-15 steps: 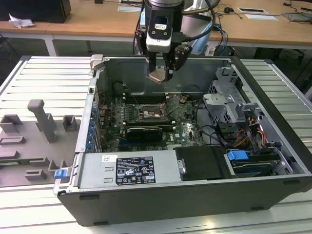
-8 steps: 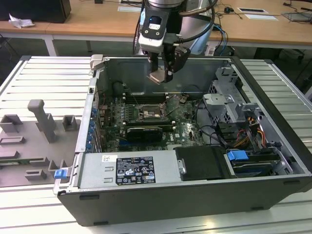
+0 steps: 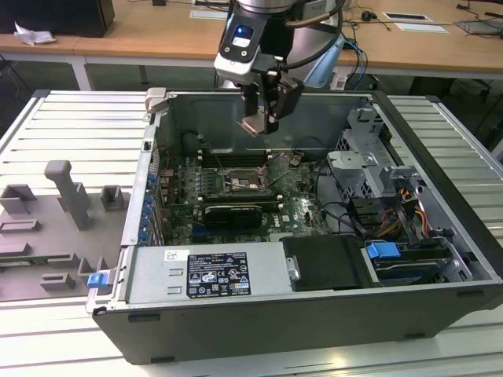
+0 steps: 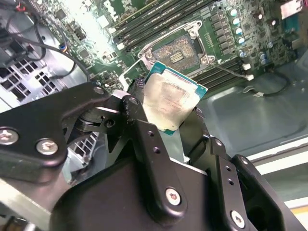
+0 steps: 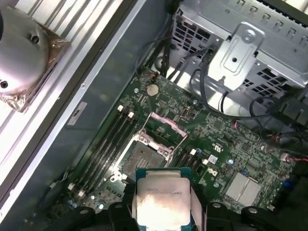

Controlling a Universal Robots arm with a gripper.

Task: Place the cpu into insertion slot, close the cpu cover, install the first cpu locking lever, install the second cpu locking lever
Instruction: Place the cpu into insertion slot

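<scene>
Exterior view above computer case (image 3: 275,334); both wrist views above insertion slot (image 4: 183,49) (image 5: 140,159)

One gripper (image 3: 261,124) pinches one chip (image 5: 162,202) above the one socket (image 5: 139,156) inside one open computer case (image 3: 314,322). One metal cover (image 5: 163,132) stands raised at the socket's edge. Two banks of long black memory slots (image 5: 103,144) flank the socket, one per side. One coin battery (image 5: 153,89) lies near the socket, past the cover, and one long black card (image 3: 233,214) lies near the socket.
</scene>
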